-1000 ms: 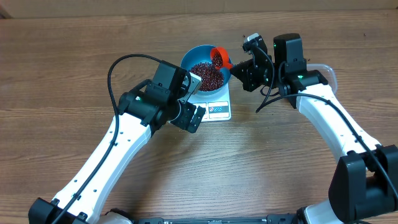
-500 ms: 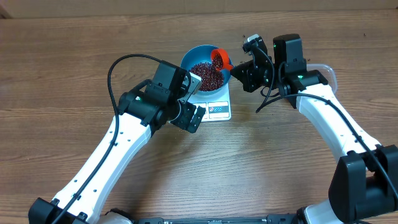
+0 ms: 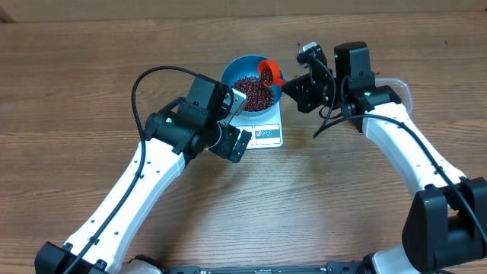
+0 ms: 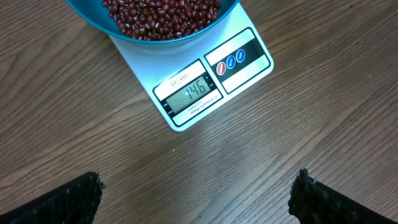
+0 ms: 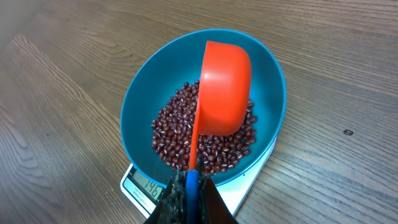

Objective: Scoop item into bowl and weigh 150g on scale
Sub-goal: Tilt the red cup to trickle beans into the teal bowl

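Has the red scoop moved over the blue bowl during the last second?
No. In the overhead view the red scoop sits at the same spot over the blue bowl's right rim, equally far from the scale.

beans (image 5: 174, 134): dark red-brown, some w/ a tiny pale fleck. bowl (image 5: 146, 93): bright blue, plain inside & out. scoop (image 5: 227, 87): orange-red w/ a blue handle end. scale (image 4: 140, 65): white top w/ thin dark outlines round its panels; display (image 4: 193, 94) grey-green w/ dark digits; buttons (image 4: 231, 60) one red, two blue, on a black strip. desk (image 3: 304, 205): mid-brown wood grain w/ darker streaks. left arm (image 3: 129, 198) & right arm (image 3: 415, 148): white shells, black joints, black cables.
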`<state>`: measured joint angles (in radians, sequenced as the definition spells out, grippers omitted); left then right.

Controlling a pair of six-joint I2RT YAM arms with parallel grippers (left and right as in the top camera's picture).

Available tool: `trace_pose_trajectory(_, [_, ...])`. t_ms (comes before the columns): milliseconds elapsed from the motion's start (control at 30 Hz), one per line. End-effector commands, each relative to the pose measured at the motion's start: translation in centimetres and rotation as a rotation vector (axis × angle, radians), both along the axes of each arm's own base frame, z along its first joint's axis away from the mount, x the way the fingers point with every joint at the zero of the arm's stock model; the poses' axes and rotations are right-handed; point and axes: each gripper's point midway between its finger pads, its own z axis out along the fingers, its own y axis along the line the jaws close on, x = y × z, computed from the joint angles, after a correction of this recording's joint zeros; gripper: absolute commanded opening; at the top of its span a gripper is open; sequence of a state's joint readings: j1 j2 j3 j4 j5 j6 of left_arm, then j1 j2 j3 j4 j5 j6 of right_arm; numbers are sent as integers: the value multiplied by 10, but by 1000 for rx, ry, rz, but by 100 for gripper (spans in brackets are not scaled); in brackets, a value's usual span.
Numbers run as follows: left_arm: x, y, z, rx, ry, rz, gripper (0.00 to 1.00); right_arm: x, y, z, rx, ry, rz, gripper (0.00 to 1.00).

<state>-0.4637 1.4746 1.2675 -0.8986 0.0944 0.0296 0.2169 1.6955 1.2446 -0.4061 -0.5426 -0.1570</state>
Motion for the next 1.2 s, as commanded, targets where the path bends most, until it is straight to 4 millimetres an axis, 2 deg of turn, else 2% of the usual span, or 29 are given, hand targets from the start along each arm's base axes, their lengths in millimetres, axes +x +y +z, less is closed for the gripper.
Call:
trace_pose_trajectory(0, [0,0,10,-17,-25,-6,100,2,2,3,4,-7,2,4])
trace_pose_trajectory(133, [0,0,10,-17,-25,-6,100,2,2,3,4,-7,3,4])
trace_pose_trajectory(200, [0,0,10,-17,-25,-6,100,-11,10,1,-42,-73,151,4])
trace_pose_trajectory(233, [0,0,10,-17,-25,-6,100,-12,10,-1,-60,-84,166,4])
trace_pose_trajectory(567, [0,0,10,-17,-25,-6,100,-9,9,0,-25,-32,97,4])
trace_pose_trajectory(1167, [0,0,10,-17,-25,-6,100,-11,8,-3,-17,3,82,4])
